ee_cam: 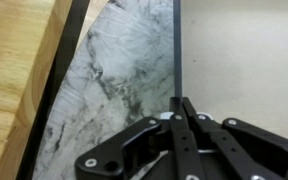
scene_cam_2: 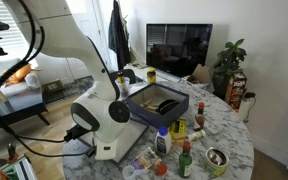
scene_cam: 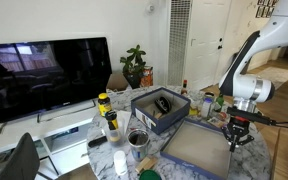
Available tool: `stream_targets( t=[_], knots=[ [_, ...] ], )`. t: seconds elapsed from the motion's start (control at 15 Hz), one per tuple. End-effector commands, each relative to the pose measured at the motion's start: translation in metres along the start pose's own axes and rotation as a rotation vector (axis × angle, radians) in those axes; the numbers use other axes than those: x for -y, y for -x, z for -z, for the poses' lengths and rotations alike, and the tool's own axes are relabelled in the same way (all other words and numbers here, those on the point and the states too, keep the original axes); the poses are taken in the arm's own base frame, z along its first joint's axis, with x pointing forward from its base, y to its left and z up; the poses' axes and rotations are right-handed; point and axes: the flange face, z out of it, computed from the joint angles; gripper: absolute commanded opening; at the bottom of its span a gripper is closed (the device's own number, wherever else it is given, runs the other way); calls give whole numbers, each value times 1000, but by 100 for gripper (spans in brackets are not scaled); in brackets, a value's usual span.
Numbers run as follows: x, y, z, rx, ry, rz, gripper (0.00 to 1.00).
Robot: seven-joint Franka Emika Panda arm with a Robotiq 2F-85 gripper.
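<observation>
My gripper [ee_cam: 181, 102] is shut, its two black fingers pressed together with nothing visible between them. The tips sit just over the thin black rim [ee_cam: 175, 45] of a flat tray with a beige floor. In an exterior view the gripper [scene_cam: 236, 137] hangs low over the right edge of that grey tray [scene_cam: 197, 152] on the marble table [ee_cam: 114, 70]. I cannot tell whether the fingers touch the rim. In the other exterior view the gripper is hidden behind the robot's white wrist and arm.
A blue bin [scene_cam: 160, 112] holding a dark object stands behind the tray. Yellow bottles [scene_cam: 105, 104], a metal can [scene_cam: 137, 138] and small bottles [scene_cam: 206, 103] crowd the table. A TV [scene_cam: 44, 75] and plant [scene_cam: 134, 65] stand behind. The table's dark edge [ee_cam: 59, 70] borders wood floor [ee_cam: 14, 60].
</observation>
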Motion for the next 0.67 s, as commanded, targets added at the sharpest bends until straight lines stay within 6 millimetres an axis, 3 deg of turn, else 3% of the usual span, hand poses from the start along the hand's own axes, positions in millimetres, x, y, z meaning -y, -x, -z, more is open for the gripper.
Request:
stream_targets(
  t=[0.0, 0.27, 0.33, 0.4, 0.47, 0.6],
  knots=[
    [-4, 9, 5, -14, -4, -29, 34],
    [6, 25, 27, -108, -18, 50, 64],
    [28, 22, 34, -156, -27, 78, 71],
    [38, 28, 45, -213, -44, 110, 80],
    [31, 40, 58, -268, -58, 137, 86],
    [55, 54, 77, -371, -92, 200, 99]
  ],
)
